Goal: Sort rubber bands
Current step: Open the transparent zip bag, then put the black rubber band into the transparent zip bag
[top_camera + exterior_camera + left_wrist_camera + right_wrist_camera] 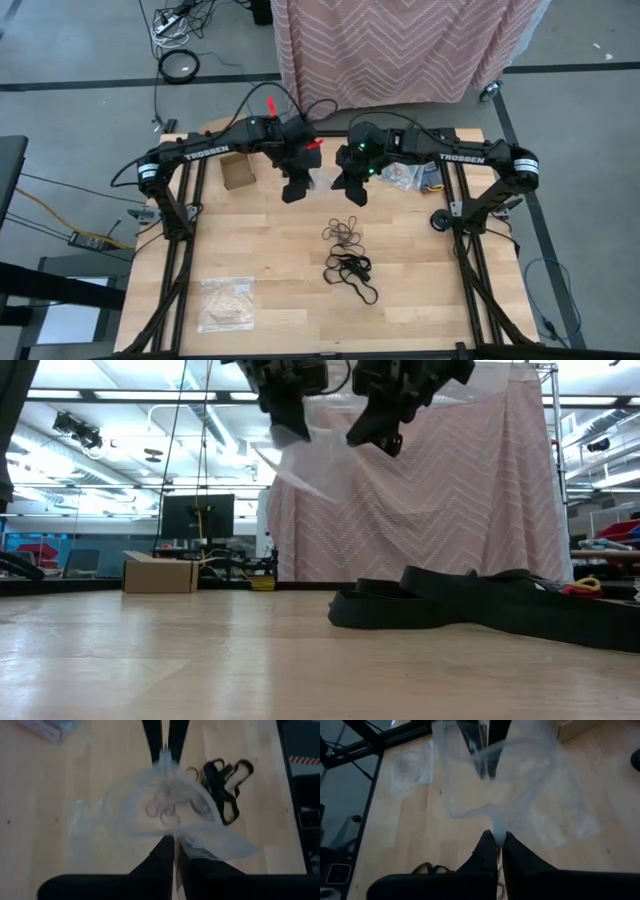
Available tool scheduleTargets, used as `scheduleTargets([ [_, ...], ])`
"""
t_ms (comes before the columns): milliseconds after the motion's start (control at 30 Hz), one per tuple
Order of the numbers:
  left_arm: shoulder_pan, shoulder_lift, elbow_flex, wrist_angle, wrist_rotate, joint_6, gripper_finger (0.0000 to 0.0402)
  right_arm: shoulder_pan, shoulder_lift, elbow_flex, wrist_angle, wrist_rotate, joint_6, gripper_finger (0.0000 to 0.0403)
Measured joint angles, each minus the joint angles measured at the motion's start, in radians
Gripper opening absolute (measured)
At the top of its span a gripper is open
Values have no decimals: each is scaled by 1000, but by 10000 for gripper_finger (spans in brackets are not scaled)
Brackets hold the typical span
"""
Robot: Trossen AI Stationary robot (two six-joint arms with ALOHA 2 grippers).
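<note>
1. At the table's (250,235) near edge, toward the left, lies a clear bag (226,302) with tan contents.
2. Mid-table are the rubber bands (345,235), a loose cluster of small loops; just nearer the front edge, large black ones (350,272) lie tangled.
3. Above them both arms hang high, stretching a clear plastic bag (165,807) between them.
4. The right gripper (497,844) is clamped tight on the bag's edge.
5. The left gripper (175,851) pinches the opposite edge; its fingers look nearly closed, though blur hides the contact.
6. Farther back left sits a cardboard box (238,170).
7. Behind the table hangs a patterned cloth (450,490).
</note>
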Motion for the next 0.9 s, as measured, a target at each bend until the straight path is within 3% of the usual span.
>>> scheduleTargets([
  [200, -1, 0, 0, -8, 0, 8, 79, -23, -1, -13, -11, 1, -10, 0],
  [600, 24, -1, -7, -73, -66, 5, 190, -25, -28, -183, 58, -13, 56, 0],
  [800, 38, -1, -80, -38, -62, -9, 204, -48, -115, -243, 23, 53, 45, 0],
  [900, 28, 0, -148, 43, -4, -14, 198, -60, -150, -290, -54, 131, 34, 0],
])
